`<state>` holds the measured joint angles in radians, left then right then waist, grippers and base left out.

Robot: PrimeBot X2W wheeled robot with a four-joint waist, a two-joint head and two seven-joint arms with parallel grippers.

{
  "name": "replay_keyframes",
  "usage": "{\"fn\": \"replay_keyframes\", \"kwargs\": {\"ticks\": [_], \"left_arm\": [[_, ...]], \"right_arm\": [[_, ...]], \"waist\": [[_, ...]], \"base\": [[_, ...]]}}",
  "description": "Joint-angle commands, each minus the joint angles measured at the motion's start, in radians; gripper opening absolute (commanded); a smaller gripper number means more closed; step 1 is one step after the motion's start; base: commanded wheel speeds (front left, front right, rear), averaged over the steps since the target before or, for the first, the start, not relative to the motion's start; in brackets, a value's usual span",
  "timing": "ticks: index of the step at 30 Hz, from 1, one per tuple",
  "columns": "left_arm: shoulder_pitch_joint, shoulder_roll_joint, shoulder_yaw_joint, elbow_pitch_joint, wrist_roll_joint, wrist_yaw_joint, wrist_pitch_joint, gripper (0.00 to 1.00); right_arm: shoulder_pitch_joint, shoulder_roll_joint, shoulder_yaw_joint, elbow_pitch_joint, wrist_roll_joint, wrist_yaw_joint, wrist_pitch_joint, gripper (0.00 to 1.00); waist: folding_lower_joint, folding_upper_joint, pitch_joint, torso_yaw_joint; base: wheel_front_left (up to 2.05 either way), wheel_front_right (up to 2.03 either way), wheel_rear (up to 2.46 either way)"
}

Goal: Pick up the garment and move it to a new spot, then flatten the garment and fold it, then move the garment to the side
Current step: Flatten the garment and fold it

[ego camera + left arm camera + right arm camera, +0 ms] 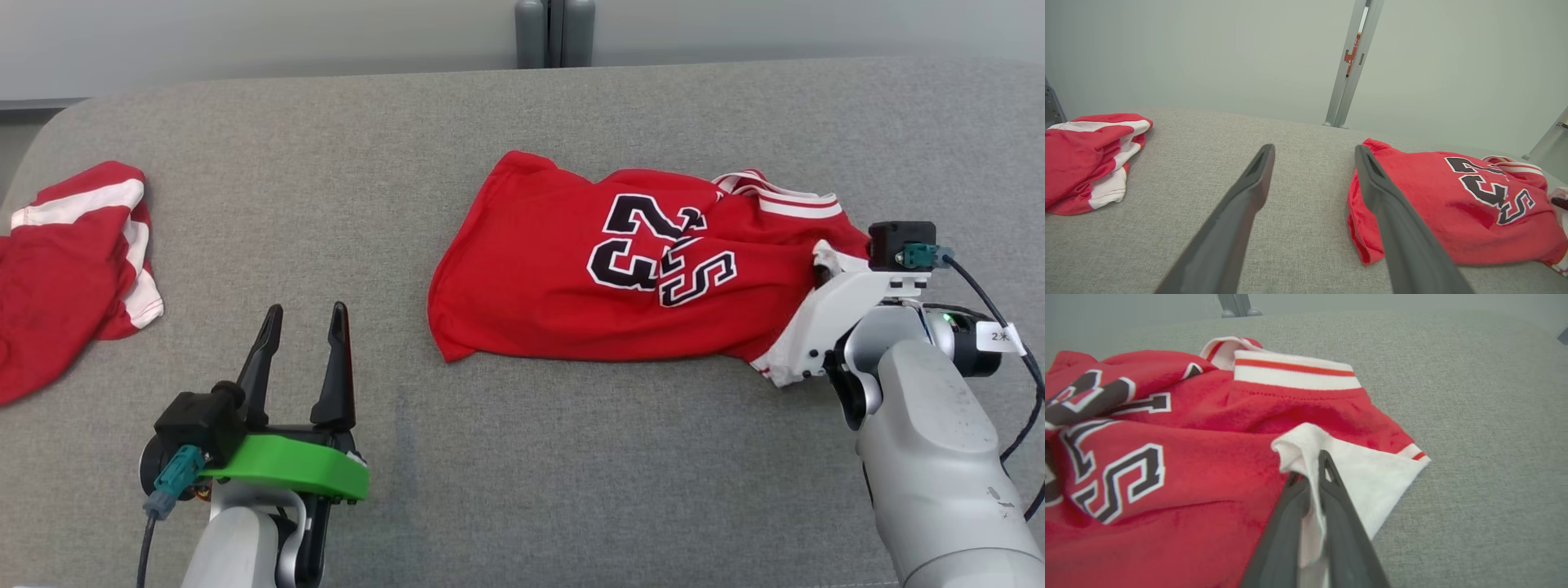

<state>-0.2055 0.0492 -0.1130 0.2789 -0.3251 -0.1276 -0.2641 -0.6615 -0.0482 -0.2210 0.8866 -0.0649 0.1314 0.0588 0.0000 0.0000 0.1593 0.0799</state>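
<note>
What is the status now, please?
Right gripper: jaws shut on red jersey, white edge. Left gripper: jaws open, empty. Second red garment apart, far left.

a crumpled red-and-white cloth (pixel 69 269) lies on grey upholstery (pixel 326 163).

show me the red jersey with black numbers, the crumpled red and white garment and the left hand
red jersey with black numbers (pixel 531 269), head view, plain red cloth
crumpled red and white garment (pixel 57 278), head view, red middle
left hand (pixel 308 310), head view, between open fingertips
</note>
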Motion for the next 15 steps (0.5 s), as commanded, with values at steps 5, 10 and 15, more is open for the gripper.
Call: {"fn": "replay_keyframes", "kwargs": {"ticks": [5,10,15], "left_arm": [[-0.001,0.002,0.011,0.001,0.003,-0.005,0.0,1.0],[0.012,0.003,0.015,0.001,0.006,-0.004,0.0,1.0],[0.018,0.003,0.019,0.001,0.011,-0.004,0.0,1.0]], "right_arm": [[0.055,-0.004,-0.1,-0.032,0.05,-0.001,-0.066,0.0],[0.149,-0.003,-0.175,-0.054,0.161,-0.001,-0.112,0.25],[0.243,-0.004,-0.224,-0.129,0.145,-0.001,-0.172,1.0]], "waist": [[0.0,0.0,-0.011,-0.011],[0.0,0.0,-0.017,-0.034],[0.0,0.0,-0.024,-0.058]], "base": [[0.0,0.0,0.0],[0.0,0.0,0.0],[0.0,0.0,0.0]]}}
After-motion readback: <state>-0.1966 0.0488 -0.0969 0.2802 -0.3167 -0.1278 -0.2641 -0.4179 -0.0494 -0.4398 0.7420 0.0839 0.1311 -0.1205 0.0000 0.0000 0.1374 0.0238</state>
